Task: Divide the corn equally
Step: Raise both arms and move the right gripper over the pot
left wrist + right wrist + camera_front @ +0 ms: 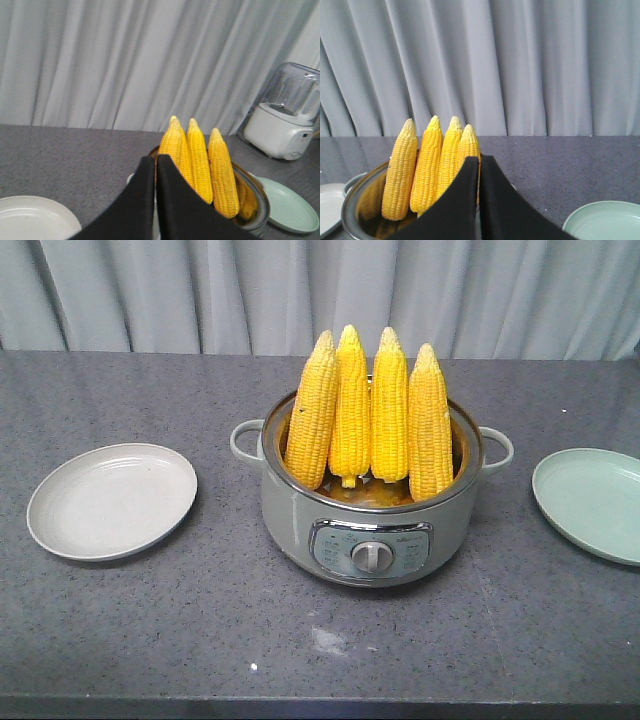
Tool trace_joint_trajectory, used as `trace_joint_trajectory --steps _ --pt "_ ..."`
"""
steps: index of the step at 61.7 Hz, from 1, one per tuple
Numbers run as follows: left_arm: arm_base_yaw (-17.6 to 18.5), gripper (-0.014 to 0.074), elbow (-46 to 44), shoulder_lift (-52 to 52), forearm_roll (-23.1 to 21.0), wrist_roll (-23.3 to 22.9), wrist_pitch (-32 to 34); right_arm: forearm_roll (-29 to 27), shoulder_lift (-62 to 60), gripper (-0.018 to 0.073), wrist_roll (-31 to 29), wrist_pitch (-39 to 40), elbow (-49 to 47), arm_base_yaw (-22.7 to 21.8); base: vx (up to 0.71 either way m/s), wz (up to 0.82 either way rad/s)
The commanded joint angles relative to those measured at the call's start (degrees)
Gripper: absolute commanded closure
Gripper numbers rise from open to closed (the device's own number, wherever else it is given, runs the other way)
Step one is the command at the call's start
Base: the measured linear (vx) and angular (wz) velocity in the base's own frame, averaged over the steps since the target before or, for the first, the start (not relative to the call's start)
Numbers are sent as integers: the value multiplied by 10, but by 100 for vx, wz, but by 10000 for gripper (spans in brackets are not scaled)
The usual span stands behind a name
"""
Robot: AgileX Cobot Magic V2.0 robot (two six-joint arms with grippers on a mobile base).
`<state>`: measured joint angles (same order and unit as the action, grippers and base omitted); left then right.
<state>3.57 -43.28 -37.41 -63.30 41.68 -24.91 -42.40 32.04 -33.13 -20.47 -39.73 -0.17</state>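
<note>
Four cobs of corn (350,410) stand up tall in a round electric cooker pot (290,510). Their pointy tips face up and their fat ends sit down inside the pot. They stand side by side in a row, touching or almost touching. The cob on the left leans a little toward the others.

The pot sits in the middle of a dark gray speckled table (150,640). It has a silver knob (372,557) on the front and a small handle on each side.

A pale gray plate (112,500) lies to the left of the pot. A light green plate (595,502) lies to the right, and part of it is cut off at the edge. Both plates sit apart from the pot, and no corn is on them. A gray curtain (200,290) hangs behind the table.

The left gripper (155,161) has its two black fingers pressed close together, with nothing between them. It is up in the air in front of the corn and does not touch it. The right gripper (479,161) looks the same, squeezed closed and holding nothing.

In the left wrist view, a white kitchen machine (282,130) with a clear jar on top stands far back on the right.
</note>
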Motion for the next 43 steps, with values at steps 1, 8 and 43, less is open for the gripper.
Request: trace_joint_trajectory --steps 1,8,43 --pt "4 603 -37 -45 -154 161 -4 -6 58 562 -45 -13 -66 -1 0 0" --pt "4 603 -67 -106 -266 266 -45 -28 137 562 -107 -58 -131 -1 0 0" --pt "4 603 -111 -244 -294 293 -153 -205 380 78 -328 -198 -271 -1 0 0"
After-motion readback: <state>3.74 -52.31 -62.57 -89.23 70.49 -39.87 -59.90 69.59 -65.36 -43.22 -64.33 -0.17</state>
